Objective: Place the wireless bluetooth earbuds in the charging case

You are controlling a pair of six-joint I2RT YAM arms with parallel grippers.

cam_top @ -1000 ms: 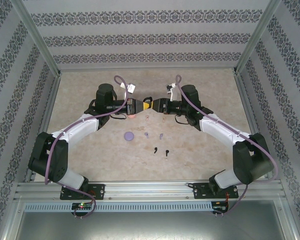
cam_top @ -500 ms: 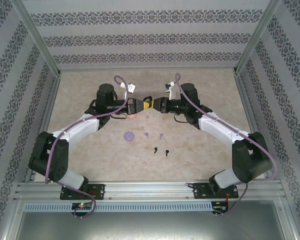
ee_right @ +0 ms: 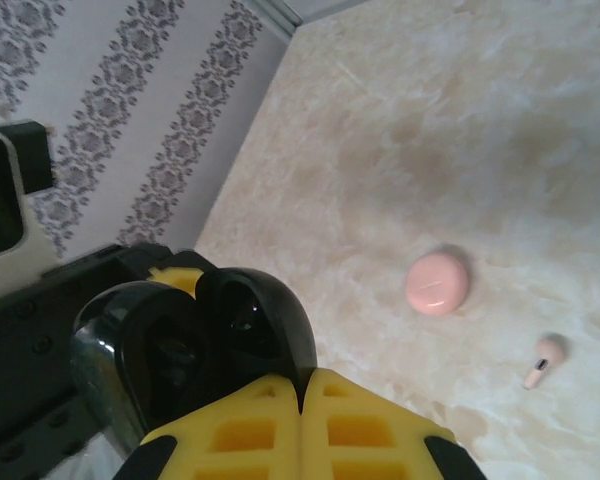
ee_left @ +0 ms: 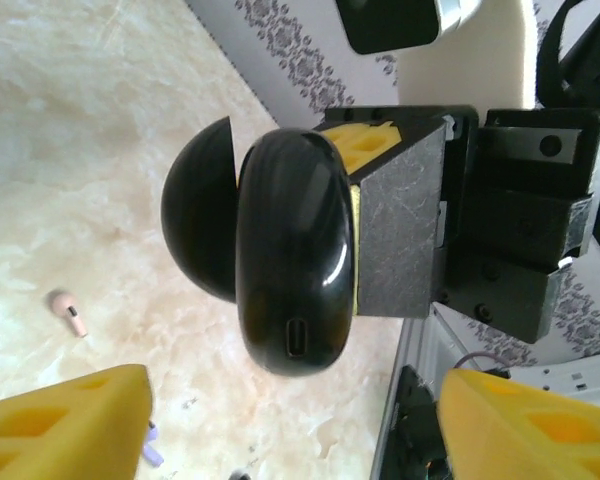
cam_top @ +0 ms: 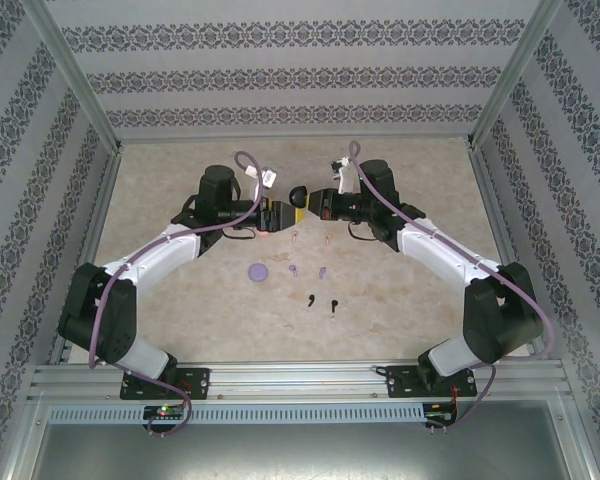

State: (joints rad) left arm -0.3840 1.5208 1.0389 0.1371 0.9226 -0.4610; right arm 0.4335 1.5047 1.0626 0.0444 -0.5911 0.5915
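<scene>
Left wrist view: charging port on black case

Even, diffuse light from above left the overhead view bright and flat, with only faint shadows on the pale tabletop and the tiny things there too small to look sharp. In the left wrist view the glossy black charging case carried soft white glare along its curve, while the yellow fingers of the left gripper were blurred in the bottom corners. In the right wrist view the right gripper at the bottom edge looked soft, and the tabletop was brightest at the upper right.
</scene>
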